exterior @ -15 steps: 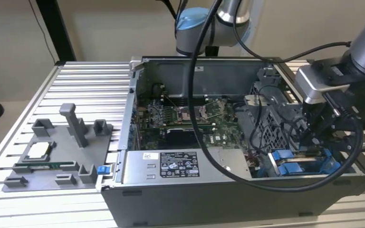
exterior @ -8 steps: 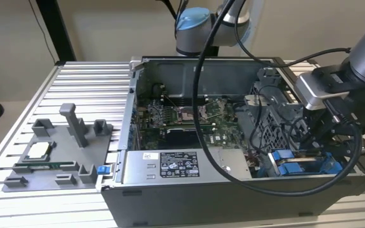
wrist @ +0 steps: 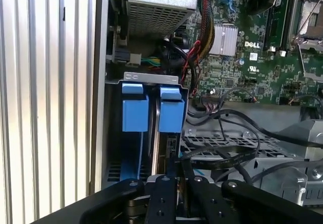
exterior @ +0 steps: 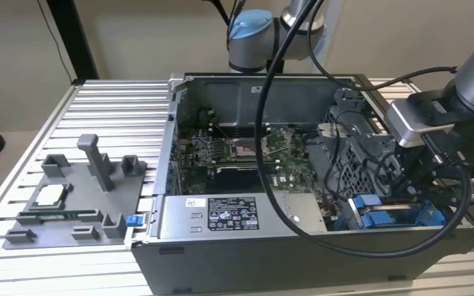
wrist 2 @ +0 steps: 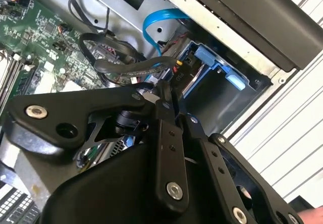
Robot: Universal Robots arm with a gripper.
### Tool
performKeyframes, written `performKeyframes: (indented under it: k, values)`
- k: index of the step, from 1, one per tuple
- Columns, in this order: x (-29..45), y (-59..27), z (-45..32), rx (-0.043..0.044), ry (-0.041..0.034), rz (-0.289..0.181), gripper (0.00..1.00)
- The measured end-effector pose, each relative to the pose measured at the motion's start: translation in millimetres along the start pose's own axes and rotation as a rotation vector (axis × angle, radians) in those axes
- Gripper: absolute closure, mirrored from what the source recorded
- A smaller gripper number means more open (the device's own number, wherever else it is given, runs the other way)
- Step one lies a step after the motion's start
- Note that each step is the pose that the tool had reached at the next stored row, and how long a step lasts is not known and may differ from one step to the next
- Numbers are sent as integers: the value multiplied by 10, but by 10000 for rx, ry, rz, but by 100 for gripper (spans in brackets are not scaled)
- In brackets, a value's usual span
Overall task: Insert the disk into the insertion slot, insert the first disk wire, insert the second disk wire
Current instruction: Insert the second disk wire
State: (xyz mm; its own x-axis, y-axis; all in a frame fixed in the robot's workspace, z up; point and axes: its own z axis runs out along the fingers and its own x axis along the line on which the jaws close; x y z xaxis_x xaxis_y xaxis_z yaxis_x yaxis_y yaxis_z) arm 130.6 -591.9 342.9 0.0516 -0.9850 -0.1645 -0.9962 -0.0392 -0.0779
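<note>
Blue carrier tabs mark the disk [wrist: 151, 113], seated in the insertion slot [wrist: 151, 77] beside the power supply [exterior: 220, 216]. Your gripper [wrist 2: 169, 95] sits jaws closed above the slot. Wire step in hand, judging; it calls for fine alignment.

Gripper [wrist 2: 169, 103] was matt black metal; insertion slot [wrist: 151, 108] had glossy blue plastic tabs w/ grey metal; table [exterior: 113, 111] ribbed aluminium.
</note>
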Motion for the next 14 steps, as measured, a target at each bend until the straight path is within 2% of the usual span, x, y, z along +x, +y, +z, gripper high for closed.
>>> performKeyframes:
  k: [14]
  values:
    - [14, 7, 80, 10, 32, 68, 100]
